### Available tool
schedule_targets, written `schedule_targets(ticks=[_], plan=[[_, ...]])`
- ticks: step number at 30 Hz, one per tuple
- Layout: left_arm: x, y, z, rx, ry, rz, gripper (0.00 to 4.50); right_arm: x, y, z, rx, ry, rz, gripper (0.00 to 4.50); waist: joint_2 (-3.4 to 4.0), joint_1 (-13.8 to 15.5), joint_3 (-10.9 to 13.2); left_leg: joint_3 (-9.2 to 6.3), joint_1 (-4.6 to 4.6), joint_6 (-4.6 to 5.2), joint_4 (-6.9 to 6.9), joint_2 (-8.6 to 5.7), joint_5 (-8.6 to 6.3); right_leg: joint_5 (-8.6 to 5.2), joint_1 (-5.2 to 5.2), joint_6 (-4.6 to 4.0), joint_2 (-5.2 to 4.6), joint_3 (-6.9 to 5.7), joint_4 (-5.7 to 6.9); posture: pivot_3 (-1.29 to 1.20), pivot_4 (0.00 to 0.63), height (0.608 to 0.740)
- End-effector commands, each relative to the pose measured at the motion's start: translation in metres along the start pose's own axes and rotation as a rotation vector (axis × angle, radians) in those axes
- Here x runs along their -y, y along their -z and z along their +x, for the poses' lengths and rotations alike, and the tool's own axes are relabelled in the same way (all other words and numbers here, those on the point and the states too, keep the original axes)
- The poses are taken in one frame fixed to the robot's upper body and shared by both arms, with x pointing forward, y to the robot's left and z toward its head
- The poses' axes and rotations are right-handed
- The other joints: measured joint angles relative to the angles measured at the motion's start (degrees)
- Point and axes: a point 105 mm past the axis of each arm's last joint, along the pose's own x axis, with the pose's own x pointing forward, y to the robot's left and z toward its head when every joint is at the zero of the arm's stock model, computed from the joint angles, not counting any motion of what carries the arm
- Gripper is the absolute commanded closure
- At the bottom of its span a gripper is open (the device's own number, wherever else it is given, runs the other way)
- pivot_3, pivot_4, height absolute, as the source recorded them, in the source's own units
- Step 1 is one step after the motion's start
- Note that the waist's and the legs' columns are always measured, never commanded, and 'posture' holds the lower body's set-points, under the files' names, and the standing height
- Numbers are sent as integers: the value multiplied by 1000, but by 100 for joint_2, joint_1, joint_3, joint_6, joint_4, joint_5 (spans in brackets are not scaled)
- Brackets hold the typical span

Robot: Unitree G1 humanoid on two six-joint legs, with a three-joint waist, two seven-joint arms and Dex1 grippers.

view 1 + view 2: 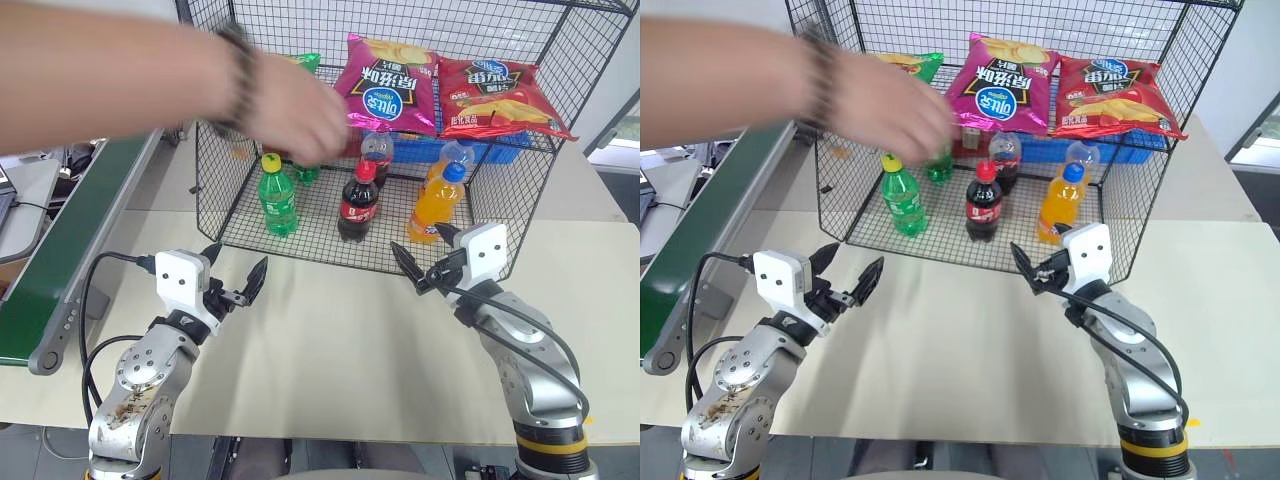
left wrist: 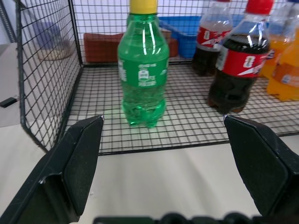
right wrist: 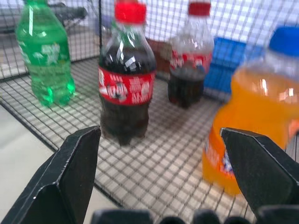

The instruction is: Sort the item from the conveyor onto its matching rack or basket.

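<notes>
the conveyor (image 1: pixel 70 250) runs along the bench (image 1: pixel 330 360) at nine o'clock. the left claw (image 1: pixel 236 283) hovers over the bench, spread wide, holding nothing. a person's hand (image 1: pixel 295 125) reaches into the black wire cage (image 1: pixel 400 255) at twelve o'clock, above a green soda bottle (image 1: pixel 277 196). the cola bottle (image 1: pixel 359 203) stands upright on the cage's mesh floor, with an orange soda bottle (image 1: pixel 437 205) at its three o'clock. the right claw (image 1: pixel 424 258) is spread too, empty, just outside the cage front.
</notes>
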Motion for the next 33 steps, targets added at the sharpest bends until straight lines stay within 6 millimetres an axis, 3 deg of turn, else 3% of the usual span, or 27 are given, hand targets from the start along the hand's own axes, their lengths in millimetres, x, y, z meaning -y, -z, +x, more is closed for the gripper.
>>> schedule_targets(ticks=[1, 8, 15, 25, 33], plan=[[2, -12, -6, 39, 14, 30, 133, -4, -18, -1, 54, -29, -12, 0, 0, 6, 0, 0, 0, 2, 0, 0, -1, 0, 0, 0, 0, 0, 1, 0, 150, 740], [-1, -15, -2, 68, -5, 52, 133, -14, -28, 13, 104, -63, -14, 0, 0, 2, 0, 0, 0, 1, 6, -1, -1, 0, 1, 0, 1, 1, 2, 0, 150, 740], [1, -19, 1, 82, -1, 45, 133, -14, -36, 14, 122, -68, -26, 0, 0, 23, 0, -3, -4, 6, 6, -6, -4, 0, 1, 0, -5, 1, 2, 0, 150, 740], [-30, -7, -29, 16, -196, 24, 133, -34, -36, 18, 106, -220, 2, 0, 0, -1, 0, -5, 1, 7, 6, 2, -4, 0, 1, 0, 2, 0, 11, 0, 150, 740], [-24, -4, -31, 1, -186, -9, 133, -38, -31, 27, 103, -245, 23, 0, 0, 10, -1, -4, 1, 7, 12, -3, -4, 0, 4, 0, -2, 0, 11, 0, 150, 740]])
